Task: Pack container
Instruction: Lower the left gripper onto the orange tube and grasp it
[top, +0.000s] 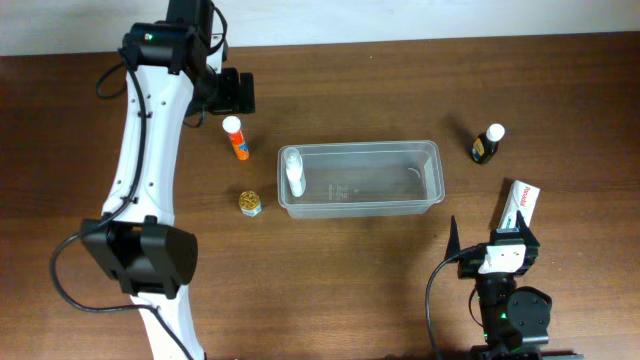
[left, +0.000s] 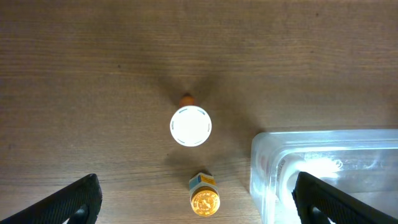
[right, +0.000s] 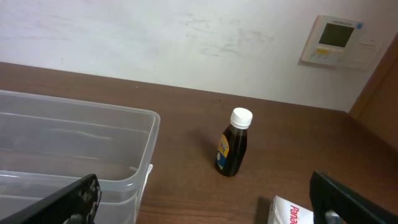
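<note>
Well, the container (top: 385, 190) sits in the middle of the overhead frame on the brown table (top: 560, 80), its long side running left to right. A white bottle (top: 293, 172) is inside it at the left end.

The left pincer (left: 196, 179) is up in the upper left of the overhead frame. Its fingers are spread wide with nothing between them. The container lies to its lower right, apart from it. Between the two stands an orange tube (top: 235, 138) with a white cap, just beside the container's upper left corner but not touching it. In the left wrist view that cap is almost centred below the pincer. A gold-lidded jar (top: 250, 203) sits further down the frame, and the container's rounded corner comes in at the lower right, by the tip of the finger on that side.

The right pincer (right: 204, 176) is at the bottom right of the overhead frame, also released and holding nothing. The container is up and to its left, apart from it. In the right wrist view the tub fills the left side, its corner above the left-hand finger. A dark bottle (right: 233, 144) with a white cap stands upright at centre, clear of the container. A white carton (top: 520, 205) with red lettering lies just ahead of this pincer.
</note>
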